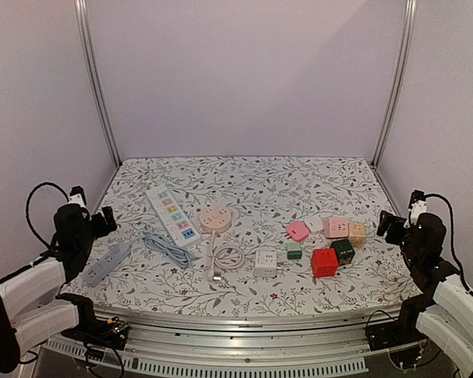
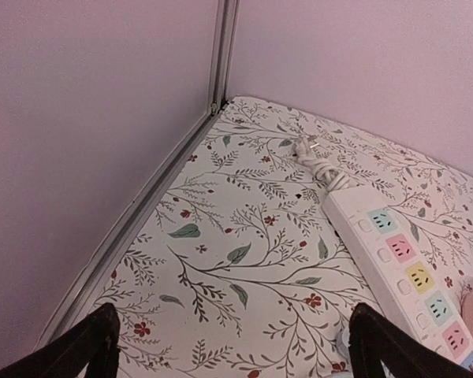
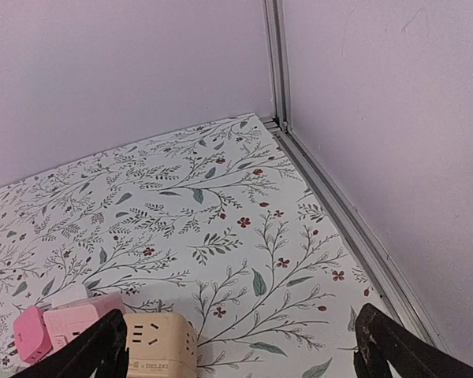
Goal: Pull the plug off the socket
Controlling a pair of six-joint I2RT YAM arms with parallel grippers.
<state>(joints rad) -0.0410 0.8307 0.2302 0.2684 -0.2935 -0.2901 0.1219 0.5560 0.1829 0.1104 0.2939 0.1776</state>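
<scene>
Hanging over the near corners of the counter [image 1: 244, 177], left fingers [image 2: 94, 346] and right fingers [image 3: 394, 346] both stand wide apart with nothing between them. White cube socket [image 1: 264, 262] sits front-middle beside the coiled white cord [image 1: 225, 258], well apart from both arms. A small plug [image 1: 279, 266] seems stuck in its right side, too small to confirm.

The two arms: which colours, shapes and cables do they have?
The left arm and right arm are alike: white shells on the lower links, black joints and wrists, a thin black cable loop at each wrist. The fingers are black and tapered.
</scene>
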